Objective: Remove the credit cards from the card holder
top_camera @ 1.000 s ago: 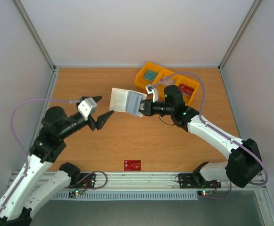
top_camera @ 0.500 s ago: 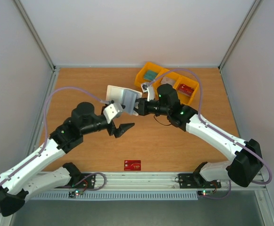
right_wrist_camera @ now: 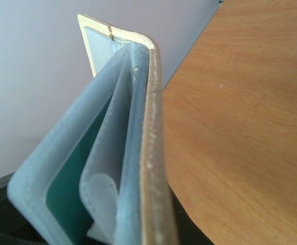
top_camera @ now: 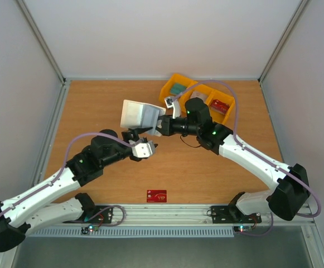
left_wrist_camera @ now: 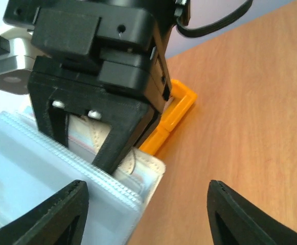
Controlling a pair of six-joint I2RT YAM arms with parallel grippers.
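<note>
Presenting the card holder (top_camera: pixel 136 115), fanned open above the far middle of the bench (top_camera: pixel 95 100) in the clamped right hand (top_camera: pixel 162 126), sets up extraction: the left hand (left_wrist_camera: pixel 148 214), spread and empty just near of it, must next pinch the edge of a pocketed credit card (right_wrist_camera: pixel 66 186)

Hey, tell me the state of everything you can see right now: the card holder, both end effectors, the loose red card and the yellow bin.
card holder: lifted off the table, fanned open, clear sleeves showing.
right end effector: shut on the card holder's edge.
left end effector: open, close beside the holder, holding nothing.
red card: lying flat on the table near the front edge.
yellow bin: resting on the table, items in all three compartments.
</note>
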